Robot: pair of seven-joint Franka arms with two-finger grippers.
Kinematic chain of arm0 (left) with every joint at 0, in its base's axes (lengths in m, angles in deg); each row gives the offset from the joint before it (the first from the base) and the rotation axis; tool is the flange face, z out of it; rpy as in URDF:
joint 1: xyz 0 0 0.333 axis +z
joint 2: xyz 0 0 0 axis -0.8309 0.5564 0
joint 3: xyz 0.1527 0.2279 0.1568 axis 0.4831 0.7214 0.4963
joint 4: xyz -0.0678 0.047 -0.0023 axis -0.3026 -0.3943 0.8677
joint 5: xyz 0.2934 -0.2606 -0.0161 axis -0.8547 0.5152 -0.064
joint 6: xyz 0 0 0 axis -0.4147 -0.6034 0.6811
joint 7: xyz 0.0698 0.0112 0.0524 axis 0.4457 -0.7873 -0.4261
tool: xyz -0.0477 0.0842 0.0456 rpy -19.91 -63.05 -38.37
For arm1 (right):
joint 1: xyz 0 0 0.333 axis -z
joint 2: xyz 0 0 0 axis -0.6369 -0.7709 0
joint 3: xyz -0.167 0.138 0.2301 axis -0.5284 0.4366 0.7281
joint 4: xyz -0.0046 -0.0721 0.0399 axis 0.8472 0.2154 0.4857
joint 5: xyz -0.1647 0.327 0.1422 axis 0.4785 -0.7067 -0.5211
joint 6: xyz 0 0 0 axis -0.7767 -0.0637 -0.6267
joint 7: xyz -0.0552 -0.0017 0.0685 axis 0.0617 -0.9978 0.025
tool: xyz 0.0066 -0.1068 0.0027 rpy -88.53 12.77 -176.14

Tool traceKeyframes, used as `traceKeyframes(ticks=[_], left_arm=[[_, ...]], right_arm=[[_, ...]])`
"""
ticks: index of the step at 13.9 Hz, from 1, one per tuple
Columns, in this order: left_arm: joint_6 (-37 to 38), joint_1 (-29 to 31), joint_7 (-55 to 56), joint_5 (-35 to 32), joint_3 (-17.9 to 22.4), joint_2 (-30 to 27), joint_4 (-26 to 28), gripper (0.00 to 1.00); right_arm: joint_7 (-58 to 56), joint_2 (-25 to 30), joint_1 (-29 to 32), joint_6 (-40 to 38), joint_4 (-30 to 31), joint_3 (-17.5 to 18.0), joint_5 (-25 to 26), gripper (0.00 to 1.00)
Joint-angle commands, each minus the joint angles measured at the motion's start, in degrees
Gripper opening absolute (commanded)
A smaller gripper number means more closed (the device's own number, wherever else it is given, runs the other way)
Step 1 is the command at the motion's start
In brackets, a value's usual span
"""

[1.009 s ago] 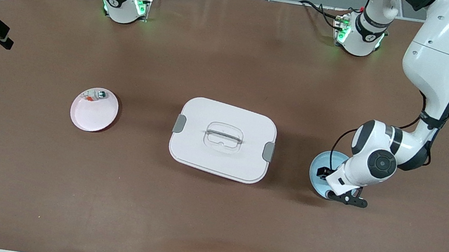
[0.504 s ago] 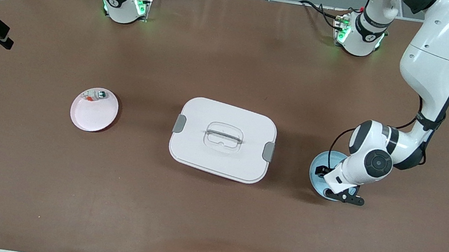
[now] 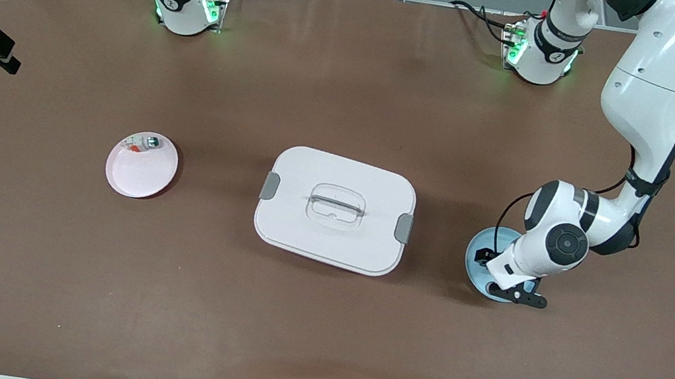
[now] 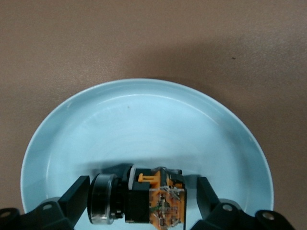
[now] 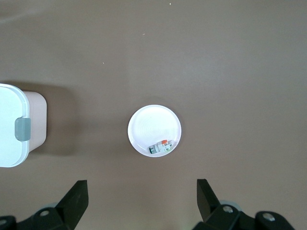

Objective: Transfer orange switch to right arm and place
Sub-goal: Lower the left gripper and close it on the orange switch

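The orange switch (image 4: 144, 201), a small black block with an orange band and a silver cap, lies on its side in the light blue plate (image 4: 144, 110). My left gripper (image 4: 143, 194) is down in that plate (image 3: 476, 254), open, with one finger on each side of the switch. One finger (image 4: 76, 196) is at the silver cap and the other finger (image 4: 206, 194) stands a small gap off the orange end. My right gripper (image 5: 142, 201) hangs open and empty high over the pink plate (image 5: 151, 124).
A white box with a latched lid (image 3: 334, 209) stands mid-table between the two plates. The pink plate (image 3: 138, 176), toward the right arm's end, holds a small white-and-silver piece (image 3: 143, 144) with a red-orange bit at its rim.
The left hand has shifted slightly toward the box over the blue plate. Nothing else has moved.
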Motion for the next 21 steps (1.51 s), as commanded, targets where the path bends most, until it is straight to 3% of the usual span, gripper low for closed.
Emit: traceKeyframes(ticks=[1,7,21], left_arm=[[-0.71,0.13,0.71,-1.31,-0.2,-0.8,0.76,0.82],[-0.62,0.13,1.59,-1.22,-0.2,-1.24,1.2,0.45],[-0.09,-0.04,2.47,-0.96,-0.29,-2.12,0.59,0.44]], right_arm=[[0.22,0.74,-0.05,-0.45,0.21,0.17,0.63,1.0],[0.22,0.83,-0.05,-0.54,0.21,0.17,0.72,1.0],[0.22,0.74,0.12,0.17,0.12,-0.01,0.72,1.0]])
